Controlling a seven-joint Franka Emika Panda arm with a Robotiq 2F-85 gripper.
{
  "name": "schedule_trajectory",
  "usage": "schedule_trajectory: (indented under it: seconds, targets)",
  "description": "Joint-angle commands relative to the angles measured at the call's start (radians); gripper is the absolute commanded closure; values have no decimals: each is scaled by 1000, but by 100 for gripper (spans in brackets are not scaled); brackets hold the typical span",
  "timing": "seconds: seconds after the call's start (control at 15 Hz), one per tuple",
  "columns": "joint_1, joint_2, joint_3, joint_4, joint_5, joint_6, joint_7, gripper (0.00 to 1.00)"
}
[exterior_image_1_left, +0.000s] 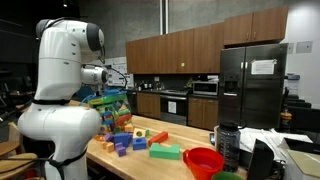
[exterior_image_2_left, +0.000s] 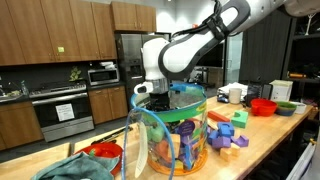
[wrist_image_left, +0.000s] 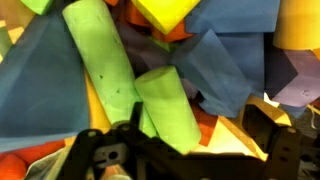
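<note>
A clear plastic jar (exterior_image_2_left: 178, 130) (exterior_image_1_left: 112, 108) on the wooden counter is packed with coloured foam blocks. My gripper (exterior_image_2_left: 152, 93) (exterior_image_1_left: 101, 88) reaches down into its mouth. In the wrist view the gripper (wrist_image_left: 185, 150) is open, its dark fingers (wrist_image_left: 268, 135) standing wide apart at the bottom edge. The lower end of a light green cylinder (wrist_image_left: 165, 105) lies between them, nothing gripped. A second green cylinder (wrist_image_left: 100, 60) lies beside it, among blue blocks (wrist_image_left: 225, 65), a yellow block (wrist_image_left: 165, 12) and orange pieces.
Loose blocks (exterior_image_1_left: 135, 140) (exterior_image_2_left: 225, 135) are scattered on the counter beside the jar. A red bowl and a green bowl stand further along, and another red bowl (exterior_image_2_left: 105, 152) with a cloth sits near the jar. Kitchen cabinets, a stove and a fridge (exterior_image_1_left: 250, 85) stand behind.
</note>
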Motion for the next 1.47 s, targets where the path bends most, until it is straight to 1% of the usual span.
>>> schedule_trajectory:
  seconds: [0.0,0.6,0.67,0.73,0.8,0.87,1.0,1.2,1.27,1.33,1.4]
  targets:
    - [-2,2,3,5,-1,-3,2,0]
    - [15,10,12,0,-25,18,47,0]
    - [17,9,11,-1,-32,18,55,25]
    - [17,8,12,-2,-34,19,58,27]
    - [18,6,11,-3,-41,19,62,32]
    - [19,4,10,-3,-48,20,65,40]
    - [18,1,8,-2,-73,19,76,54]
    - [16,-5,5,1,-106,-1,82,80]
    - [15,-7,4,1,-116,-10,81,85]
    - [13,-11,3,1,-127,-18,81,88]
    - [11,-16,0,2,-138,-31,78,89]
